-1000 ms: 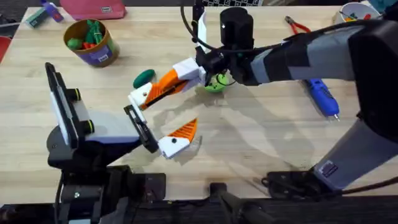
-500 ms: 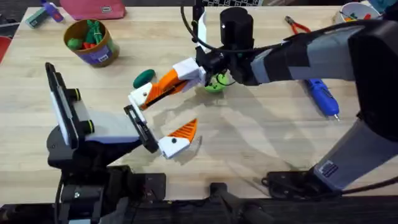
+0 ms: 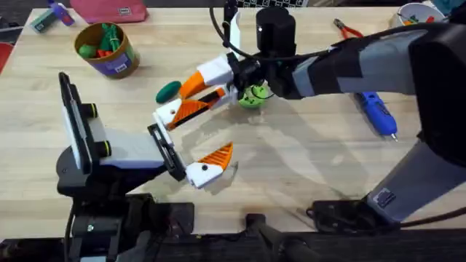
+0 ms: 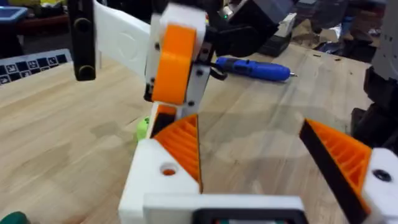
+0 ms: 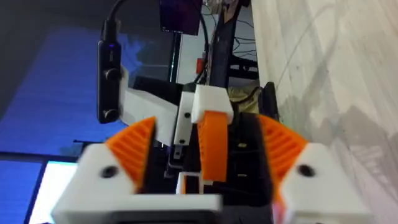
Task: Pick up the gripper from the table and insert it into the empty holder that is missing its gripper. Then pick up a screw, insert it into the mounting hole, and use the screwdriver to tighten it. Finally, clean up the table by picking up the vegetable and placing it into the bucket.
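Overhead: we find the left gripper (image 3: 222, 122) spread wide and empty. The right gripper (image 3: 205, 87) is released. In the right wrist view, an orange finger of the left gripper (image 5: 214, 146) stands between its pads. The vegetable (image 3: 168, 90) lies beside it on the table (image 3: 306, 182).

Your green disc (image 3: 253, 95) sits half hidden behind the right claw (image 3: 191, 96). The vegetable (image 4: 12, 218) is cut by the frame's edge; the screwdriver (image 4: 252, 68) is blurred, its handle end hidden.
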{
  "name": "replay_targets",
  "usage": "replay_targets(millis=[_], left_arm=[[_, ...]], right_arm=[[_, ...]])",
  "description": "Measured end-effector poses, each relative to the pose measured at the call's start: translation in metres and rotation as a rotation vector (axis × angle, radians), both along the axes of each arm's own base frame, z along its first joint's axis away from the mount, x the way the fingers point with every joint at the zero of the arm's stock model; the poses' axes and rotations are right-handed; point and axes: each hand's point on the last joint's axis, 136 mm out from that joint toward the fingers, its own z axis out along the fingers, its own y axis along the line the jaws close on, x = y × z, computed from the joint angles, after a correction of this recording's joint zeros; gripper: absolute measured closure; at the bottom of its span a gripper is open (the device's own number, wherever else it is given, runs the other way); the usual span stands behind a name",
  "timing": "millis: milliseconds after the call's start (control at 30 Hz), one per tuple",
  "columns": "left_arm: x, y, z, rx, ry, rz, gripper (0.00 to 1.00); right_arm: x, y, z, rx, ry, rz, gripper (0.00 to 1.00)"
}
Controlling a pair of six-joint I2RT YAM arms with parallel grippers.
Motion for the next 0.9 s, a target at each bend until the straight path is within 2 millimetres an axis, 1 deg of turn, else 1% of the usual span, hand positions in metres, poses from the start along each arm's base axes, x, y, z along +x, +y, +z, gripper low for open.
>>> replay_targets(millis=[33, 67, 100, 333, 433, 533, 633, 767, 833, 900], left_arm=[[0.0, 0.0, 0.0, -0.001, 0.001, -0.002, 0.013], [-0.001, 0.0, 0.0, -0.002, 0.002, -0.003, 0.013], [-0.001, 0.0, 0.0, -0.002, 0.002, -0.004, 0.014], [-0.001, 0.0, 0.0, -0.002, 0.003, -0.004, 0.013], [-0.001, 0.0, 0.0, -0.002, 0.003, -0.004, 0.013], [-0.001, 0.0, 0.0, -0.002, 0.003, -0.004, 0.013], [-0.001, 0.0, 0.0, -0.002, 0.004, -0.005, 0.013], [-0.001, -0.001, 0.0, -0.003, 0.004, -0.007, 0.013], [-0.001, -0.001, 0.0, -0.003, 0.003, -0.007, 0.013], [-0.001, -0.001, 0.0, -0.003, 0.003, -0.007, 0.013]], right_arm=[[0.0, 0.0, 0.001, 0.002, -0.003, 0.0, 0.123], [0.0, 0.001, 0.001, 0.005, -0.01, 0.002, 0.041], [0.0, 0.001, 0.001, 0.006, -0.01, 0.003, 0.017], [0.002, -0.001, 0.003, 0.006, -0.011, -0.004, 0.009], [0.009, -0.01, 0.012, 0.008, -0.023, -0.035, 0.009], [0.019, -0.029, 0.025, -0.034, 0.0, -0.112, 0.009], [0.027, -0.055, 0.031, -0.122, 0.018, -0.235, 0.009], [0.03, -0.096, 0.022, -0.316, -0.012, -0.403, 0.009], [0.028, -0.116, 0.017, -0.442, -0.051, -0.461, 0.008], [0.025, -0.133, 0.016, -0.56, -0.102, -0.49, 0.009]])
